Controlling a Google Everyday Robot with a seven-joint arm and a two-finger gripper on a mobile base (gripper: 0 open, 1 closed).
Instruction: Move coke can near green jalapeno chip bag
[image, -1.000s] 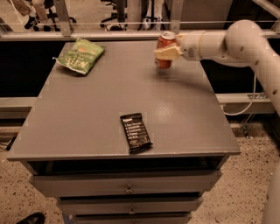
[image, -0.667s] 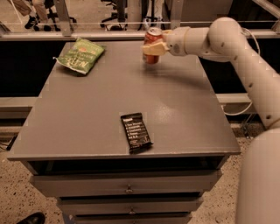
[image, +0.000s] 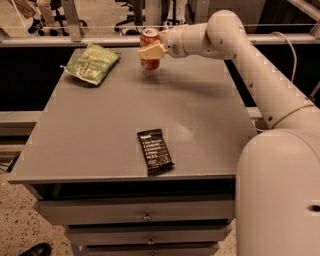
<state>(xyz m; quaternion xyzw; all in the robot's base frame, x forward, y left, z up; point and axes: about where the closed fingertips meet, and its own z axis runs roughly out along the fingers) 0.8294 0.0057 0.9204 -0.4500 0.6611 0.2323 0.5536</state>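
We see the big white robot arm (image: 260, 85) reaching over the back of the table. Its beige two-finger gripper (image: 151, 50) is clamped on the small red-orange coke can with silver top (image: 150, 63). The can is upright and looks lifted just off the surface. The flat crinkled green jalapeno chip bag (image: 92, 63) lies to its left at the back-left corner, a clear gap between them.

We'd carry the can level toward the bag, lower it onto bare table just beside the bag, not on it, then let go.

The table is a plain grey matte tabletop (image: 100, 145) over grey metal drawers (image: 145, 212). A flat black snack bar wrapper (image: 154, 150) lies near the front edge, well out of the path. Speckled floor below, with a dark shoe (image: 35, 248) at bottom left.
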